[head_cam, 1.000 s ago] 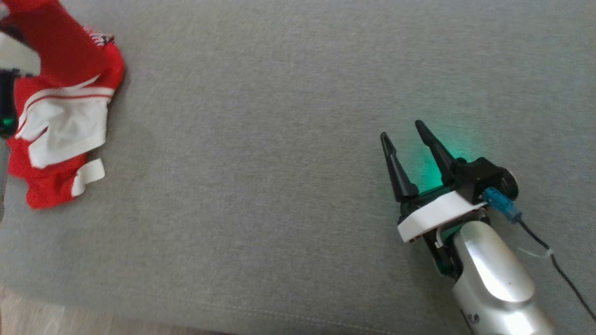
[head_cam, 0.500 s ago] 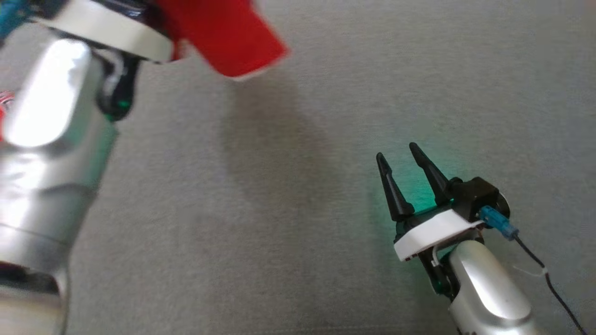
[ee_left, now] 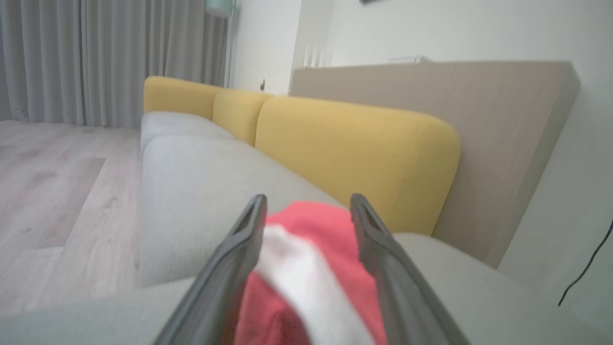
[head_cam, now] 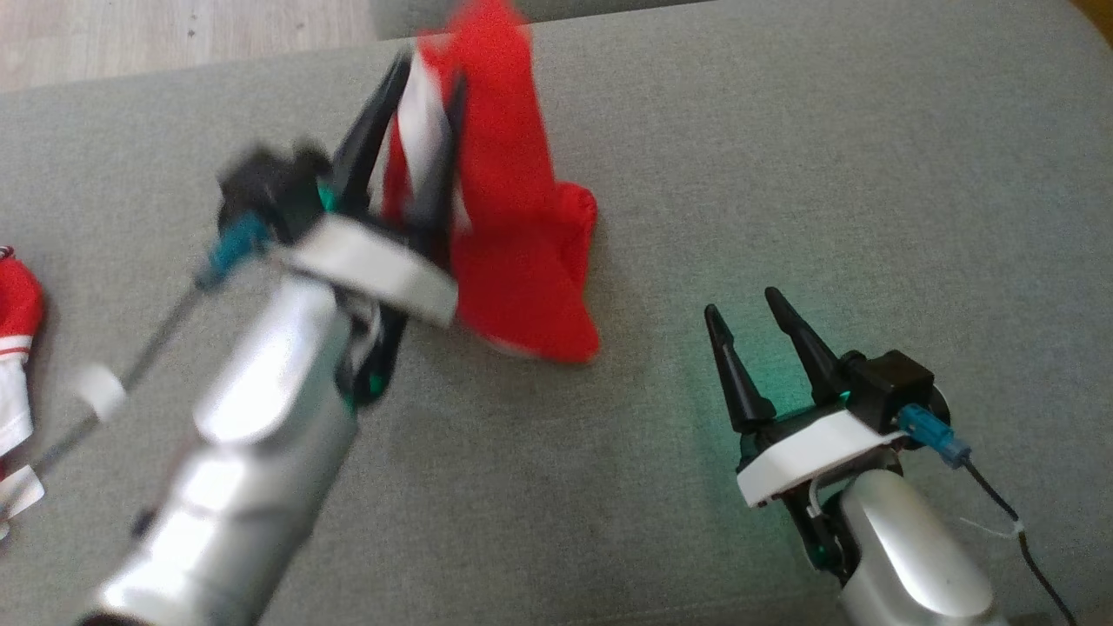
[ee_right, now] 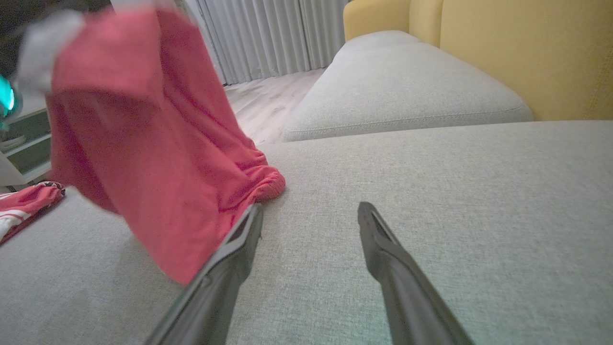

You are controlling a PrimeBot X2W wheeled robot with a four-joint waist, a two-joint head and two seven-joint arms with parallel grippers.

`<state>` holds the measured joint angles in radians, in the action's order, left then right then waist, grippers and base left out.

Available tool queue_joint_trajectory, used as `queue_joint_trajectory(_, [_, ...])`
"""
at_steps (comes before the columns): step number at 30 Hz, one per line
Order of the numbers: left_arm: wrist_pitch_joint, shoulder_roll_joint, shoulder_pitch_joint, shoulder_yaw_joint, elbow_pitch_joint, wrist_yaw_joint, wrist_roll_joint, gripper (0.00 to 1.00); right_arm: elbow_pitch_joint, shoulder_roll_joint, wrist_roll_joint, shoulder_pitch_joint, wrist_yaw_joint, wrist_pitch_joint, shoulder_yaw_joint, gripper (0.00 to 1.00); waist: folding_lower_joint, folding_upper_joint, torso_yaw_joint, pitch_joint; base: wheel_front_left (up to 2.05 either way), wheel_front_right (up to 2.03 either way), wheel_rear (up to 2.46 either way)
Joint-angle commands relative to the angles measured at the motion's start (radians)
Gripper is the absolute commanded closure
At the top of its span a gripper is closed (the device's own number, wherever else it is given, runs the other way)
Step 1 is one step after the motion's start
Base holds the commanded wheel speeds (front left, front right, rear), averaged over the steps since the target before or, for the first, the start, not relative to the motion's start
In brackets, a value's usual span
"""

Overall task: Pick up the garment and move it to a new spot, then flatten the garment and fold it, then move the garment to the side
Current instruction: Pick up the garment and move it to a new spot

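While limp, garment (head_cam: 522, 261) within end effector (head_cam: 430, 74)

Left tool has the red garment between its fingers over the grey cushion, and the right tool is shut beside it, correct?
No: the right tool is open, fingers spread and empty, as the right wrist view shows. The left tool does have the red garment between its fingers over the grey cushion.

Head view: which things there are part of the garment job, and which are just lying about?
Job:
- red garment, hanging between the left fingers
- right fingers, spread, holding nothing
- grey seat under them

Lying about:
- red and white clothes at the left edge
- wood floor
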<state>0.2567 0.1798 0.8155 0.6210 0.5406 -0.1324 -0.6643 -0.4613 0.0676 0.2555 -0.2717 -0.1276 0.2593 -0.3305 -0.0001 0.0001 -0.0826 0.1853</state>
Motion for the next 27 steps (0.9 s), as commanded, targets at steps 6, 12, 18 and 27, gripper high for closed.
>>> queue_joint_trajectory(6, [0.005, 0.010, -0.176, -0.100, -0.004, 0.013, 0.138, 0.00, 0.033, -0.017, -0.003, -0.005, -0.003, 0.002, -0.006, 0.00, 0.0001, -0.0001, 0.009, -0.022, 0.00, 0.00, 0.00])
queue_joint_trajectory(12, [0.005, -0.006, -0.347, -0.273, -0.047, 0.055, 0.232, 0.00, 0.038, -0.017, -0.003, 0.009, -0.003, 0.002, 0.008, 0.00, 0.0001, -0.0001, 0.016, -0.063, 0.00, 0.00, 0.00])
queue_joint_trajectory(18, [0.005, -0.033, -0.535, -0.446, -0.124, 0.073, 0.339, 0.00, 0.035, -0.017, 0.000, 0.040, -0.003, 0.002, 0.023, 0.00, 0.0001, -0.0001, 0.024, -0.108, 0.00, 0.00, 0.00])
queue_joint_trajectory(27, [0.005, -0.112, -0.753, -0.620, -0.198, 0.041, 0.449, 0.00, 0.032, -0.017, 0.004, 0.093, -0.003, 0.002, 0.034, 0.00, 0.0001, -0.0001, 0.035, -0.144, 0.00, 0.00, 0.00])
